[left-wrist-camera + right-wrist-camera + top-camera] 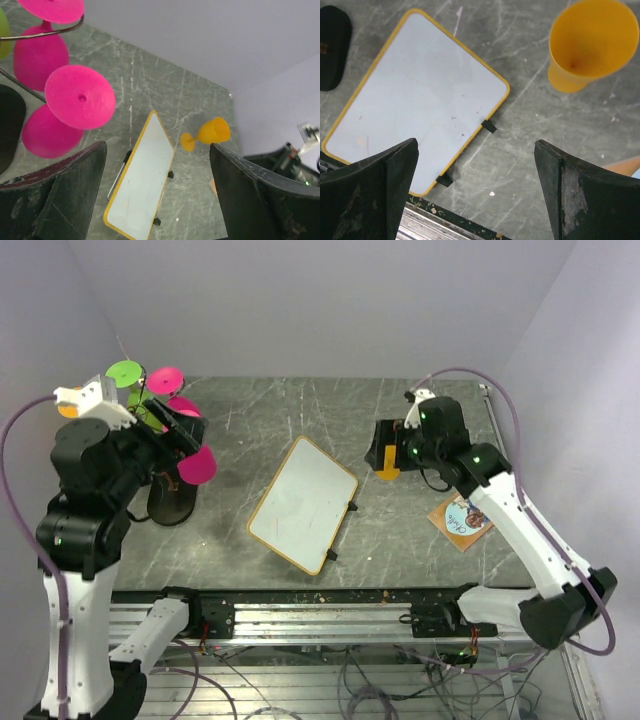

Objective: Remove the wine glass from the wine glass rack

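The wine glass rack (172,505) stands at the left on its black oval base, with pink glasses (197,466) and a green glass (125,372) hanging upside down from its wire arms. My left gripper (185,428) is open and empty, up beside the hanging glasses. In the left wrist view (157,150) a pink glass (80,97) hangs just left of my fingers, under a wire arm (45,34). An orange wine glass (389,471) stands upright on the table. My right gripper (392,440) hovers above it, open and empty (476,145); the orange glass (590,45) is at the upper right.
A yellow-framed whiteboard (303,503) lies flat mid-table, also in both wrist views (142,180) (420,95). An orange picture card (461,520) lies at the right. The metal rail (320,615) runs along the near edge. Walls close the back and sides.
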{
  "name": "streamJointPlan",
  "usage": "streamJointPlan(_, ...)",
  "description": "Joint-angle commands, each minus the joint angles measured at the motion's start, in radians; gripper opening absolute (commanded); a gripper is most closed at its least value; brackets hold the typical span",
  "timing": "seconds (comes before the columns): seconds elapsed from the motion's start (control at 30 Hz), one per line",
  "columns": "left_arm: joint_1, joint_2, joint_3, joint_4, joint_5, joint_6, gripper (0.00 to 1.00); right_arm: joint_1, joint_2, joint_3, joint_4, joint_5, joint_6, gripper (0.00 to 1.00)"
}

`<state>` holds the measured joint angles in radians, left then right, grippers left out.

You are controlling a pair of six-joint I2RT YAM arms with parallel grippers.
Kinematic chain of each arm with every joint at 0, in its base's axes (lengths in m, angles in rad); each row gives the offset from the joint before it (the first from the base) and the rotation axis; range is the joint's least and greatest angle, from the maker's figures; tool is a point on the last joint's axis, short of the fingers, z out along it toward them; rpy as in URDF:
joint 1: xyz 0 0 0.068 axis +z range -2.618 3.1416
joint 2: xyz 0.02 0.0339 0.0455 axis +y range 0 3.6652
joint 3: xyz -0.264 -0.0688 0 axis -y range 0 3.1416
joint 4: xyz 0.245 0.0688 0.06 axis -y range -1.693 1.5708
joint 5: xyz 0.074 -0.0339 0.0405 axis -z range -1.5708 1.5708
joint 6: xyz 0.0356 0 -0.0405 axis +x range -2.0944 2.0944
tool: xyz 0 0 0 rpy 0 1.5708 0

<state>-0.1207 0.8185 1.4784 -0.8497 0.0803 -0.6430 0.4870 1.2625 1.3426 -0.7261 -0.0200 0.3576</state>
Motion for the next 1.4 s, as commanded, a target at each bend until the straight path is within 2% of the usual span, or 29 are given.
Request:
streamJointPlan(0.0,-0.004,0.097,0.079,0.002,-0.117,0.029,0.93,-0.004,-0.106,-0.117,0.082,0.053,0.071,1.0)
streamJointPlan(0.07,-0.003,0.124,0.097,-0.028,-0.2,-0.004,0.93,-0.002,-0.16,-0.144,0.092,0.13,0.117,1.0)
streamJointPlan(0.17,-0.004,0.142,0.097,-0.07,-0.321,-0.08,0.9,-0.002,-0.257,-0.193,0.152,0.143,0.167,1.0)
streamJointPlan(0.4,-0.003,0.158,0.05,-0.143,-0.442,-0.265,0.87,-0.001,-0.418,-0.294,0.287,0.102,0.071,1.0)
streamJointPlan(0.9,-0.003,0.216,0.023,-0.134,-0.444,-0.381,0.7,0.002,-0.452,-0.336,0.323,0.121,0.031,1.0)
streamJointPlan(1.07,-0.003,0.249,0.037,-0.179,-0.452,-0.448,0.69,0.002,-0.458,-0.335,0.322,0.146,0.021,1.0)
streamJointPlan(1.2,-0.003,0.272,0.037,-0.206,-0.451,-0.478,0.61,0.024,-0.464,-0.336,0.321,0.159,0.017,1.0)
streamJointPlan(1.37,-0.003,0.278,0.024,-0.21,-0.458,-0.492,0.58,0.036,-0.467,-0.364,0.324,0.17,0.011,1.0)
